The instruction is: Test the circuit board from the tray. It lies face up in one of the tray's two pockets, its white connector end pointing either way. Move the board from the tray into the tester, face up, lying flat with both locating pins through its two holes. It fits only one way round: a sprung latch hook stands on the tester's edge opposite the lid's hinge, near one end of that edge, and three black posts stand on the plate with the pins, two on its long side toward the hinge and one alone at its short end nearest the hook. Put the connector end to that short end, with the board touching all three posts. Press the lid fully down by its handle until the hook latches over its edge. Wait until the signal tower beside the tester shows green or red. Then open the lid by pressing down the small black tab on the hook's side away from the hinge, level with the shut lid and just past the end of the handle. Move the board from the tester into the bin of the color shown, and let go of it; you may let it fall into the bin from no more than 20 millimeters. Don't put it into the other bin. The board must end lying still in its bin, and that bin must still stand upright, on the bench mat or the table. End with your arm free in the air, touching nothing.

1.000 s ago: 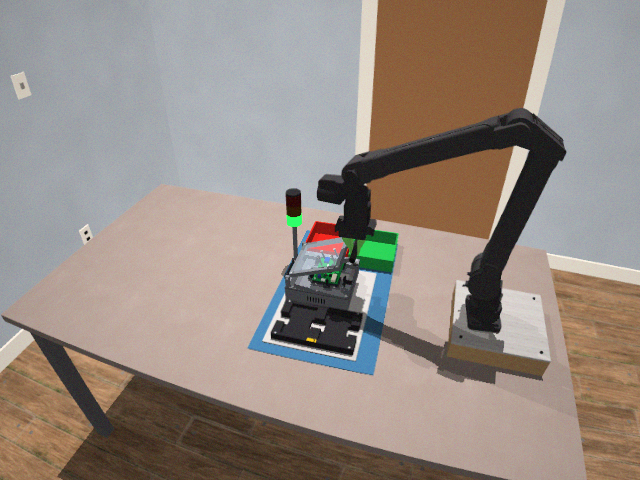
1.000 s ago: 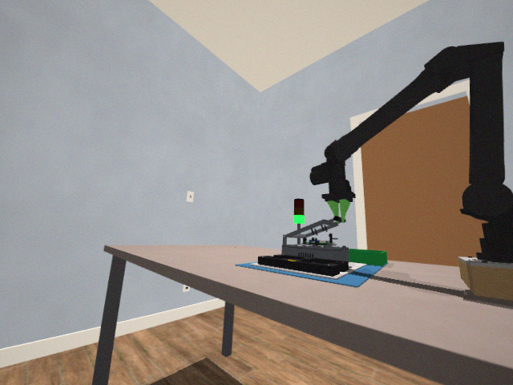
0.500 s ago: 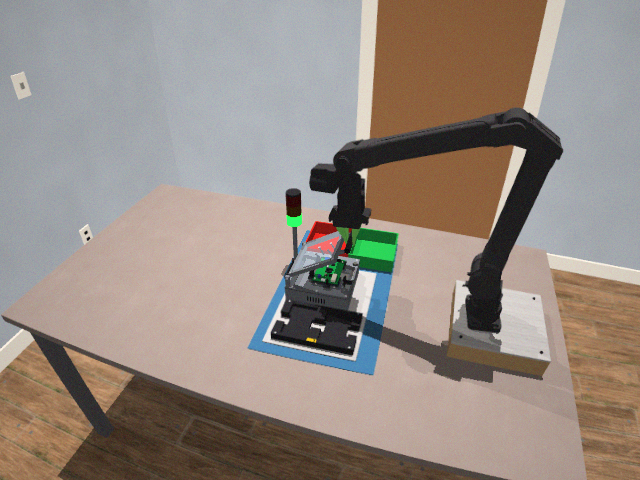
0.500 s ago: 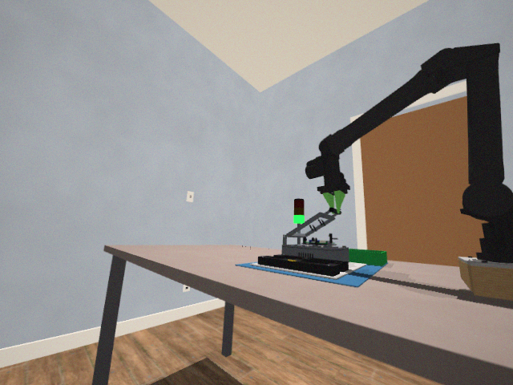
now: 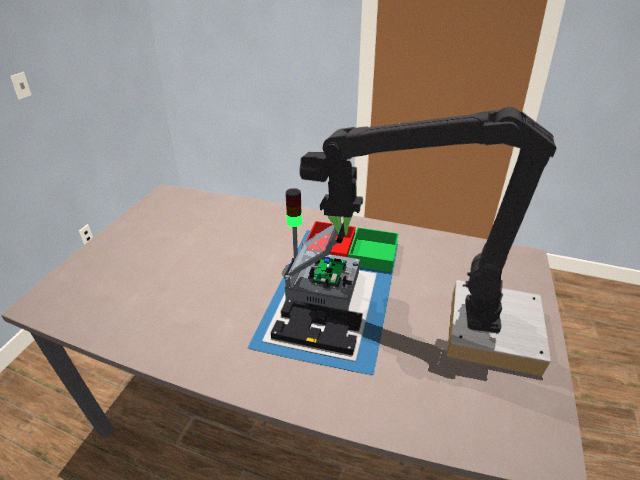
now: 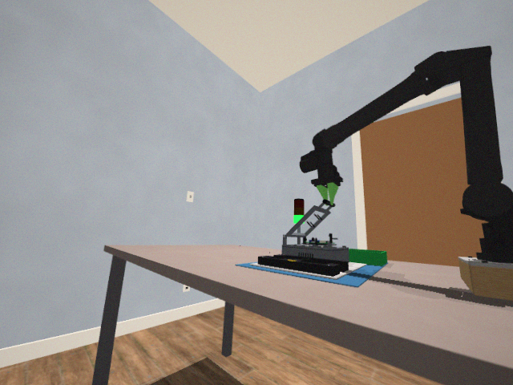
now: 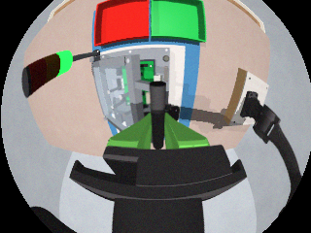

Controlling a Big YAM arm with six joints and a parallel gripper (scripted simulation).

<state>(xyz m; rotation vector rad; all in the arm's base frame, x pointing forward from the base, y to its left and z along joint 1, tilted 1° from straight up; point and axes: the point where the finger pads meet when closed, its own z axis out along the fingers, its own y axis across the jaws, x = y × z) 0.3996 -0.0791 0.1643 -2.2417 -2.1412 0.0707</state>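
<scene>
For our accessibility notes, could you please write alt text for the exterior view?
The black arm's hand grips the handle of the tester's lid, holding it tilted open above the tester. Behind, the signal tower glows green. A black tray lies in front on a blue mat, with a green bin beyond.
</scene>
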